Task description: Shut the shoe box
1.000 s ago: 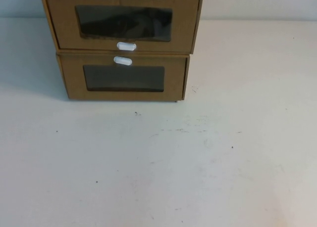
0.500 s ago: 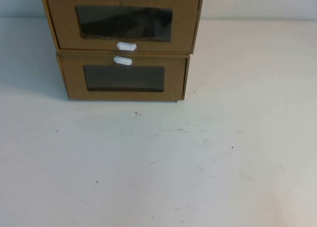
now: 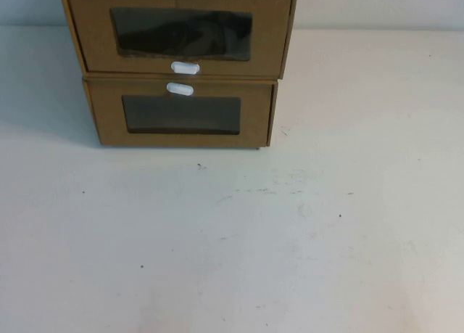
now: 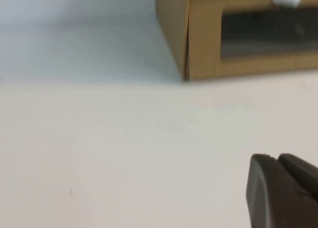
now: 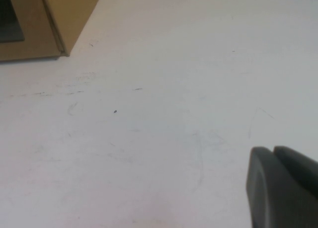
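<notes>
The shoe box (image 3: 94, 35) is the upper of two stacked brown cardboard boxes at the table's far edge. It has a dark window and a white oval tab (image 3: 185, 67) under it. Its front looks wider and nearer than the front of the box beneath. Neither arm shows in the high view. My left gripper (image 4: 277, 157) is shut and hovers low over bare table, well short of the stack. My right gripper (image 5: 273, 149) is also shut with nothing in it, over the table to the right of the boxes.
The lower brown box (image 3: 105, 122) has its white tab (image 3: 180, 89) above its window; its corner shows in the left wrist view (image 4: 198, 44) and the right wrist view (image 5: 54, 14). The white table (image 3: 239, 239) stretches wide in front of the stack.
</notes>
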Robot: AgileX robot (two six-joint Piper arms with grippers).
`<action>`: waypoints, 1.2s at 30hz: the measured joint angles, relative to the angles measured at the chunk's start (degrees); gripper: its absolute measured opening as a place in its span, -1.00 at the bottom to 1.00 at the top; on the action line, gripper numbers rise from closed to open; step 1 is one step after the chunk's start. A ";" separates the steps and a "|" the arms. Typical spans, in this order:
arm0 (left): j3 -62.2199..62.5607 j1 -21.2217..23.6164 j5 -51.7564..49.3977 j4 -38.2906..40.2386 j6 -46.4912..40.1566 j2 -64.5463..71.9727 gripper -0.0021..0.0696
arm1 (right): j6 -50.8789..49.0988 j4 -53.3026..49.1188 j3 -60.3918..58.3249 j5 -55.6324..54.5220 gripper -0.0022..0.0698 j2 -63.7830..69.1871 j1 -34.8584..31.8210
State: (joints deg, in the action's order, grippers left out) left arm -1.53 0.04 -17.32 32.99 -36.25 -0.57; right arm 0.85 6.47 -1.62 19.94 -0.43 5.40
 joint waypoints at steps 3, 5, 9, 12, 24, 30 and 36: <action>0.00 0.00 -4.39 -11.61 12.30 0.00 -0.96 | 0.00 0.00 0.00 0.00 -0.97 0.00 0.00; 0.00 0.00 -4.78 -15.23 15.46 0.00 -0.96 | 0.00 0.00 0.00 0.00 -0.97 0.00 0.00; 0.00 0.00 -5.14 -18.37 17.19 0.00 -0.96 | 0.00 0.00 0.00 0.00 -0.97 0.00 0.00; 0.00 0.00 -5.29 -20.51 18.13 -0.13 -0.96 | 0.00 0.00 0.00 0.00 -0.97 0.00 0.00; 0.00 0.00 -5.29 -22.12 19.97 -0.13 -0.96 | 0.00 0.00 0.00 0.00 -0.97 0.00 0.00; 0.00 0.00 -5.29 -22.11 19.97 -0.13 -0.96 | 0.00 0.00 0.00 0.00 -0.97 0.00 0.00; 0.00 0.00 -5.29 -22.11 19.97 -0.13 -0.96 | 0.00 0.00 0.00 0.00 -0.97 0.00 0.00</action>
State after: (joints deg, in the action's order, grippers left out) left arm -1.53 0.04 -22.61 10.88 -16.28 -0.69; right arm 0.85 6.47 -1.62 19.94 -0.43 5.40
